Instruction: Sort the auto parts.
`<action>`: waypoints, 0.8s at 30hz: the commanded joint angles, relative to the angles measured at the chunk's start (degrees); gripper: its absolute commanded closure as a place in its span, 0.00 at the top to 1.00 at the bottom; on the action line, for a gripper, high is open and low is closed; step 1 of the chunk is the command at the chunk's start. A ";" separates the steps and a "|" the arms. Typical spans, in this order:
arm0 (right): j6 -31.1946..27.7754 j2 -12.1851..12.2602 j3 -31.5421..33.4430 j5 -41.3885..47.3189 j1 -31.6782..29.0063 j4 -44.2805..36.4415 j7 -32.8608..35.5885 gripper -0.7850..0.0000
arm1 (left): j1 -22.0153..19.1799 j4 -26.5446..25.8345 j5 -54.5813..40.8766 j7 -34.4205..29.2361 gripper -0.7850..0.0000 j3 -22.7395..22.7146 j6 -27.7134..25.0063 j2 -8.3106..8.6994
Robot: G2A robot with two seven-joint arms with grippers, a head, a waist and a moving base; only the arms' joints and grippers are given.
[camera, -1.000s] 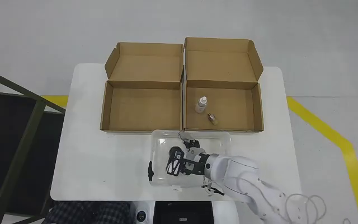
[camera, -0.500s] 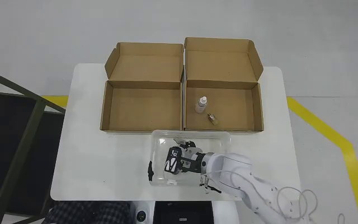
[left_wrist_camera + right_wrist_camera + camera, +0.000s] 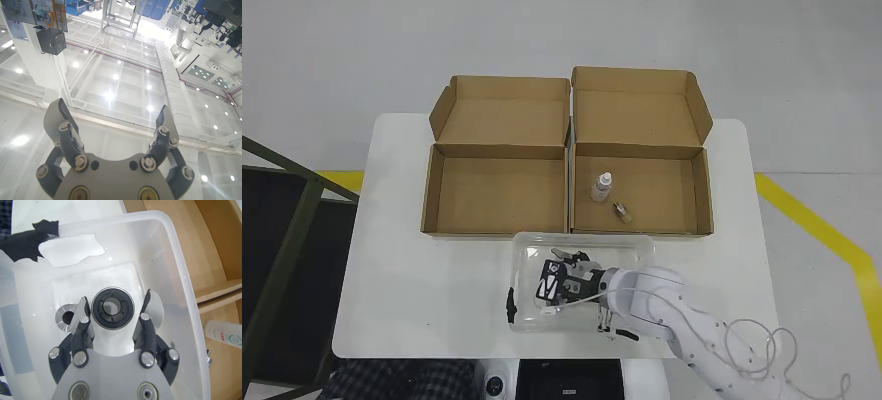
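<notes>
Right wrist view is showing you the right gripper [image 3: 116,297] hanging inside the clear tub [image 3: 181,262], its jaws standing wide and holding nothing, straddling a black-and-metal ring [image 3: 125,311] that is lying flat on the tub floor. You are sitting off-centre: one finger [image 3: 84,308] is just beside the ring, perhaps touching it, while the other finger [image 3: 151,302] is leaving a plain gap. If you are closing from here, the near finger is likely to be shoving the ring sideways before the far one arrives, and a round, smooth rim like that is prone to squirting out of a two-point pinch. That same near finger is sitting between the ring and a silver sleeve [image 3: 62,321] lying just beside it, so you are risking dragging or jamming the sleeve as you lift. The tub is looking light to me; a snagged part or a finger scraping its wall could be sliding or tipping it on the table [image 3: 422,300]. Top view is placing the tub just in front of two open cardboard boxes — the left-hand box [image 3: 497,195] and the right-hand box [image 3: 672,190], where a bottle [image 3: 602,186] and a small metal piece [image 3: 621,210] are lying. A loose hold while you are carrying over the box wall would be dropping the ring short. The left gripper [image 3: 112,106] is pointing up at the ceiling, jaws wide and holding nothing, so it is playing no part in this.
</notes>
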 commanded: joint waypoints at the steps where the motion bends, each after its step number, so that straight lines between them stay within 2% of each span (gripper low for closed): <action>1: -0.23 -0.18 -0.20 0.29 0.47 0.85 -0.18 0.63 | 0.00 0.00 0.00 0.00 1.00 0.00 0.00 0.00; 4: -0.58 -0.43 -0.54 0.59 1.04 1.85 -0.32 0.62 | 0.00 0.00 0.00 0.00 1.00 0.00 0.00 0.00; 6: -0.77 -0.56 -0.64 0.84 1.30 2.27 -0.54 0.48 | 0.00 0.00 0.00 0.00 1.00 0.00 0.00 0.00; 9: -1.32 -0.61 -0.57 0.96 1.32 2.21 -0.89 0.37 | 0.00 0.00 0.00 0.00 1.00 0.00 0.00 0.00; 12: -2.16 -0.56 -0.29 0.91 1.12 1.74 -1.30 0.04 | 0.00 0.00 0.00 0.00 1.00 0.00 0.00 0.00; 13: -2.44 -0.53 -0.18 0.92 1.03 1.60 -1.39 0.00 | 0.00 0.00 0.00 0.00 1.00 0.00 0.00 0.00; 24: -5.39 -0.21 1.68 2.52 0.31 0.27 -3.80 0.00 | 0.00 0.00 0.00 0.00 1.00 0.00 0.00 0.00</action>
